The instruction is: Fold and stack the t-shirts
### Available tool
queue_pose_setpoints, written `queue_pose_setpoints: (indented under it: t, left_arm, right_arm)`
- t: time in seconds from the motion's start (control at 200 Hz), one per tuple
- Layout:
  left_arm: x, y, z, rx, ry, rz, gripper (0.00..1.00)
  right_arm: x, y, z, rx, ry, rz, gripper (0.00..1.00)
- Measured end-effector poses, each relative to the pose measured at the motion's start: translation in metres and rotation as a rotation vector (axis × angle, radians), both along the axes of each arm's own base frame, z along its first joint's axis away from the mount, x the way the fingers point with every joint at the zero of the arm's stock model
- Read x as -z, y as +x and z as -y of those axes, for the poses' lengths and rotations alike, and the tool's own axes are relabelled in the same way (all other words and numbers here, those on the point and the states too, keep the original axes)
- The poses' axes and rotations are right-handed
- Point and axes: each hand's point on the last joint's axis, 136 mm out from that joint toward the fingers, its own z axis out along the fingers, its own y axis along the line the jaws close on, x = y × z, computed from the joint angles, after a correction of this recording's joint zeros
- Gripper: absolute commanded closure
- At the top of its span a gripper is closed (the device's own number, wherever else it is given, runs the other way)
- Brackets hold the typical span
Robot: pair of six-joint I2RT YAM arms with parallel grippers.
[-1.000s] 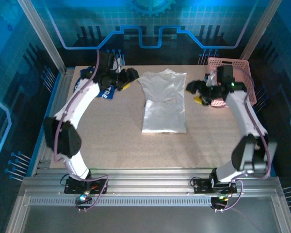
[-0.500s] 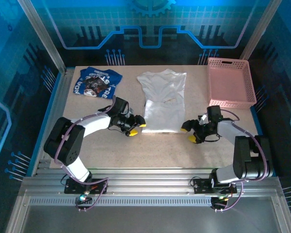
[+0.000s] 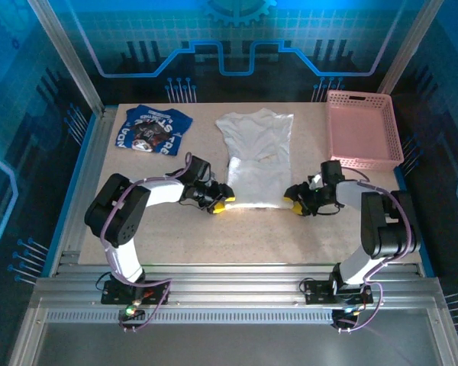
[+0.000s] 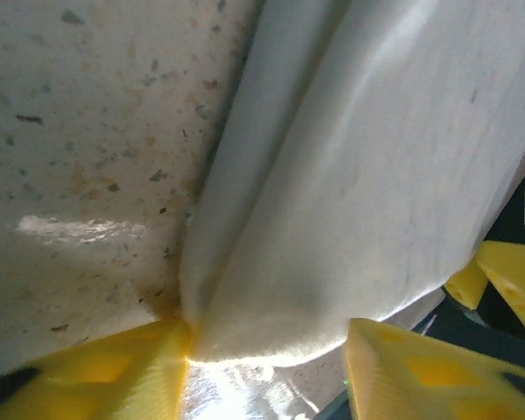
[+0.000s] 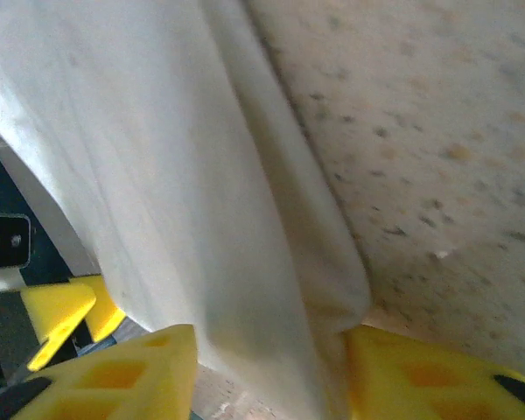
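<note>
Top external view: the white t-shirt (image 3: 256, 164) lies at the middle of the table (image 3: 214, 236), collar toward the far edge, its sides folded in to a narrow panel. The left gripper (image 3: 221, 204) sits at its near left corner and the right gripper (image 3: 294, 203) at its near right corner. In each wrist view the yellow fingers (image 4: 96, 376) (image 5: 420, 367) bracket a folded corner, cloth reaching both; whether they clamp it I cannot tell. The royal-blue t-shirt (image 3: 151, 130) lies crumpled at the far left corner, the pink lattice basket (image 3: 364, 162) at the far right.
</note>
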Motion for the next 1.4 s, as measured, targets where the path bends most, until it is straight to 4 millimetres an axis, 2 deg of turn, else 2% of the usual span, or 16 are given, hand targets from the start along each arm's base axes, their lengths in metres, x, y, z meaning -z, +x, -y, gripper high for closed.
queue_pose_setpoints:
  t: [0.095,0.21,0.33,0.41,0.535,0.66,0.86,1.005,1.106,1.201,1.296,1.401]
  left_arm:
    - [0.002,0.003,0.003,0.002,0.001,-0.003,0.84]
    - [-0.002,0.007,0.006,0.002,-0.001,0.007,1.00]
    - [-0.004,0.003,0.002,0.012,0.021,0.010,1.00]
    - [-0.009,-0.007,-0.005,0.019,0.045,0.013,1.00]
    - [-0.025,-0.031,-0.009,0.052,0.074,0.043,1.00]
    - [-0.037,-0.070,-0.008,0.098,0.090,0.067,1.00]
    - [-0.051,-0.134,-0.004,0.144,0.106,0.055,1.00]
    - [-0.076,-0.156,-0.003,0.136,0.083,0.068,1.00]
    - [-0.090,-0.157,-0.008,0.099,0.069,0.079,1.00]
    - [-0.103,-0.147,-0.010,0.066,0.068,0.074,1.00]
    - [-0.118,-0.122,-0.010,0.015,0.048,0.082,1.00]
    - [-0.131,-0.084,-0.016,-0.049,0.029,0.087,1.00]
  right_arm:
    - [-0.003,0.007,-0.004,-0.006,0.002,0.005,0.88]
    - [-0.006,0.009,-0.005,-0.017,-0.002,0.010,0.98]
    - [-0.006,-0.001,-0.004,-0.027,-0.016,-0.020,1.00]
    - [-0.014,-0.011,-0.003,-0.035,-0.027,-0.017,1.00]
    - [-0.034,-0.035,-0.004,-0.053,-0.039,0.011,1.00]
    - [-0.053,-0.071,-0.007,-0.073,-0.039,0.042,1.00]
    - [-0.062,-0.132,-0.015,-0.108,-0.028,0.022,1.00]
    - [-0.072,-0.161,-0.018,-0.103,-0.012,0.018,1.00]
    - [-0.080,-0.167,-0.017,-0.082,-0.003,0.016,1.00]
    - [-0.088,-0.160,-0.018,-0.081,-0.011,-0.007,1.00]
    - [-0.101,-0.139,-0.020,-0.095,-0.033,-0.013,1.00]
    - [-0.120,-0.099,-0.019,-0.101,-0.050,0.013,1.00]
